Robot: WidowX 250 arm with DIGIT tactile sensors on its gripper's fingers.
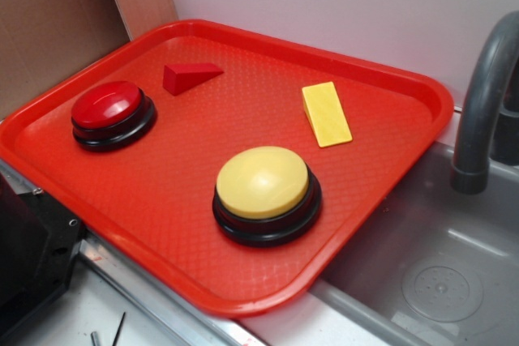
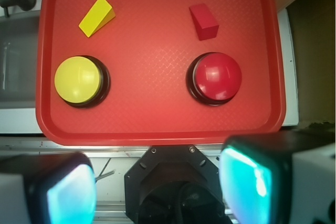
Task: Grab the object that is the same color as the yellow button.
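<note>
In the exterior view, a red tray point(image 1: 389, 79) is sitting on the worktop beside a sink point(image 1: 454, 281), carrying the yellow wedge point(image 1: 326, 113), the yellow button point(image 1: 263, 184), a red wedge point(image 1: 188, 76) and a red button point(image 1: 109, 113), all well apart, while the jaws are staying out of sight. In the wrist view, the jaws point(image 2: 157, 187) are hanging released above the tray's near rim, so the yellow wedge point(image 2: 96, 16) is lying far ahead and to the left, beyond the yellow button point(image 2: 79, 80), with open room on every side for closing in.

Yellow wedge block point(image 1: 326, 113) point(image 2: 96, 16): small, ramp-shaped, sloped face up, near tray's far right corner. Yellow dome button point(image 1: 265, 193) point(image 2: 80, 81): black base, upright, toward near right edge.
</note>
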